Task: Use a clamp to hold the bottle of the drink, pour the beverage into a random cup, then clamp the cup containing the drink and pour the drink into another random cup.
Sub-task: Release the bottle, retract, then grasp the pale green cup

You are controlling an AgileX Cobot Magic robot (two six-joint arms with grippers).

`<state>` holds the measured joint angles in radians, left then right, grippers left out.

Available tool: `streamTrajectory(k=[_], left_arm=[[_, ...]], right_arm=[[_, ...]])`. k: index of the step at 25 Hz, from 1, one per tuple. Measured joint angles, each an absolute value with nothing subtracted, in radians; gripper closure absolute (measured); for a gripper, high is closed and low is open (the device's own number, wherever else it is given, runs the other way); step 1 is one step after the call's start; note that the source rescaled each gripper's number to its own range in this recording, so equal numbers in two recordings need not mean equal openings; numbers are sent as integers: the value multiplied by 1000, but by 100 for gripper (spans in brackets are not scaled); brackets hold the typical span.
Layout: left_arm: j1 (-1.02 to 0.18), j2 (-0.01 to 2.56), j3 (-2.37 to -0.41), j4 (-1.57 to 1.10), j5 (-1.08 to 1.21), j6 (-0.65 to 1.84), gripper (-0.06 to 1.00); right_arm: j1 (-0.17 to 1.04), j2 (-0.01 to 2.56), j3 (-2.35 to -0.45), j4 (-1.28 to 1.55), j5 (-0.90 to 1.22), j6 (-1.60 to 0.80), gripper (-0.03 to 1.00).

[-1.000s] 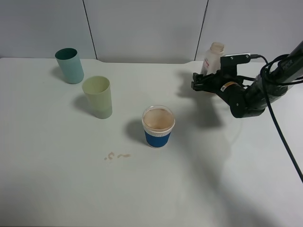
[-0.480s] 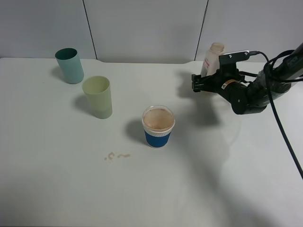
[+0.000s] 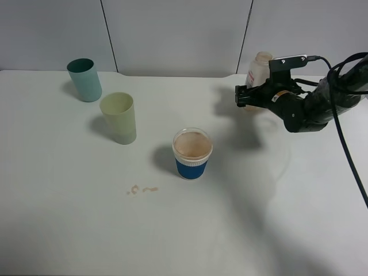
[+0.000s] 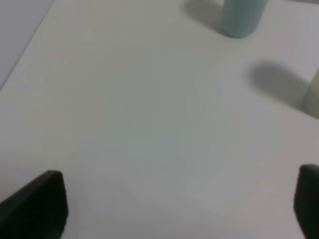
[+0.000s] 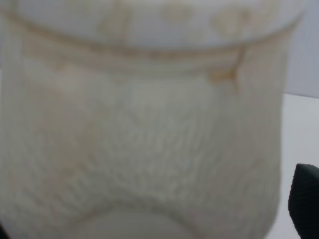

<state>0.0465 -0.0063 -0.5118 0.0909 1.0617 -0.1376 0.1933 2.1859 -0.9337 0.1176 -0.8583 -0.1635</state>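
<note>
Fingers (image 5: 305, 201) of right gripper (image 3: 239, 96) apart beside bottle (image 5: 144, 124); label blurred, unreadable. Left gripper (image 4: 172, 204) fingers (image 4: 35, 204) apart too, mostly cut off.

Matte white table (image 3: 69, 230), pale grey panelled wall (image 3: 172, 34) behind, soft shadows

This looks to me like a robot test lab, not a home. A bare white desk (image 3: 69, 218) runs under my right gripper (image 3: 240, 96) to plain grey wall panels (image 3: 172, 34) just behind it. The black arm (image 3: 305, 109) trails a loose cable (image 3: 346, 156), and beyond the gripper's tips stand only a paper cup (image 3: 192, 152), a green cup (image 3: 119, 118) and a teal cup (image 3: 84, 79).
</note>
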Motion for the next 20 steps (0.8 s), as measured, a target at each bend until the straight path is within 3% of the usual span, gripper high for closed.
streamTrajectory(k=[20], left_arm=[[46, -6, -512, 90, 1062, -138, 19]], right_arm=[[193, 1974, -931, 143, -572, -163, 2]])
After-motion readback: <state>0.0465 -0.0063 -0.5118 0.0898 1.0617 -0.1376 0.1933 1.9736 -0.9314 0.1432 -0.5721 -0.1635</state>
